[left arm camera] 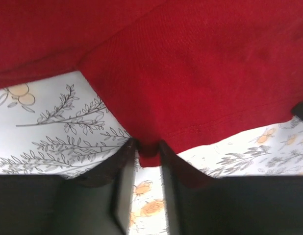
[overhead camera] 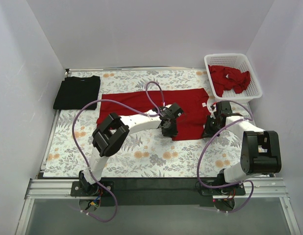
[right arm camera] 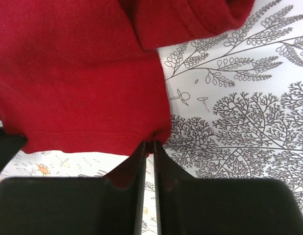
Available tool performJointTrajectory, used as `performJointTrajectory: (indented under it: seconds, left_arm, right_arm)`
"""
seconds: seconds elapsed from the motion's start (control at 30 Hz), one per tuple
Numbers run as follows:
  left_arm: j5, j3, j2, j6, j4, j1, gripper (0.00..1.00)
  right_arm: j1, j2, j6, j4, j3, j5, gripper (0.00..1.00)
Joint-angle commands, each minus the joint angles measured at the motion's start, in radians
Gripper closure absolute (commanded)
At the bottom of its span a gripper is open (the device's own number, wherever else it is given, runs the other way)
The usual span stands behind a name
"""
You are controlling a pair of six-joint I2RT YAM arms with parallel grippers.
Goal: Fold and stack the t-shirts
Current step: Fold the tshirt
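Laboratory robot cell: plain white panel walls [overhead camera: 141, 29] enclose a floral-clothed table [overhead camera: 156, 156], with a left arm [overhead camera: 110, 134] and a right arm [overhead camera: 259, 152], each trailing purple cables [overhead camera: 80, 122], mounted by an aluminium rail [overhead camera: 53, 188] at the near edge

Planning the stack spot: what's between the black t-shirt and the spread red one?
In the top view, only bare floral tablecloth separates the black t-shirt from the red t-shirt; a purple cable arcs over that gap.
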Motion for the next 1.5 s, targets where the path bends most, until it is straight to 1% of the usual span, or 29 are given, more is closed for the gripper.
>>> performJointTrajectory:
  seconds: [0.0, 0.03, 0.07, 0.17, 0.23, 0.3, 0.37, 0.47, 0.53, 0.57, 0.67, 0.9, 1.17, 1.47]
  left_arm:
    - [0.010, 0.008, 0.031, 0.009, -0.041, -0.006, 0.77]
    - [0.009, 0.008, 0.029, 0.007, -0.041, -0.006, 0.83]
    - [0.007, 0.006, 0.023, 0.007, -0.039, -0.006, 0.92]
    - [-0.004, 0.002, -0.007, 0.017, -0.038, 0.006, 1.00]
    - [0.012, -0.015, -0.032, 0.013, -0.023, 0.026, 1.00]
    - [0.024, -0.031, -0.072, 0.010, -0.006, 0.069, 1.00]
    - [0.041, -0.035, -0.092, 0.013, 0.005, 0.114, 1.00]
    - [0.124, -0.017, -0.106, 0.036, 0.019, 0.172, 1.00]
    - [0.159, 0.003, -0.101, 0.044, 0.030, 0.210, 1.00]
    - [0.186, 0.011, -0.098, 0.052, 0.034, 0.221, 1.00]
    - [0.214, 0.050, -0.083, 0.059, 0.040, 0.262, 1.00]
    - [0.285, 0.173, -0.003, 0.060, 0.046, 0.321, 1.00]
    - [0.314, 0.279, 0.109, 0.043, 0.051, 0.384, 1.00]
    - [0.277, 0.293, 0.170, 0.049, 0.060, 0.425, 1.00]
  right_arm:
    - [0.007, 0.007, 0.003, 0.020, 0.000, -0.015, 0.91]
    - [0.007, 0.006, 0.001, 0.020, 0.003, -0.018, 0.97]
    - [0.007, 0.003, 0.001, 0.018, 0.009, -0.023, 0.99]
    - [0.007, -0.008, 0.000, 0.018, 0.047, -0.047, 0.99]
    - [0.007, -0.005, 0.000, 0.015, 0.096, -0.061, 0.99]
    - [0.010, 0.007, -0.003, 0.008, 0.144, -0.074, 0.99]
    - [0.008, 0.033, -0.009, -0.009, 0.231, -0.083, 0.99]
    - [0.012, 0.082, -0.016, -0.037, 0.368, -0.101, 0.99]
    - [0.018, 0.119, -0.019, -0.055, 0.444, -0.110, 0.99]
    - [0.019, 0.159, -0.025, -0.063, 0.515, -0.118, 0.99]
    - [0.025, 0.240, -0.026, -0.069, 0.639, -0.135, 0.99]
    - [0.047, 0.420, -0.054, -0.069, 0.854, -0.166, 0.99]
    - [0.055, 0.552, -0.075, -0.045, 1.002, -0.143, 0.99]
    - [0.056, 0.661, -0.049, 0.041, 1.049, -0.199, 0.99]
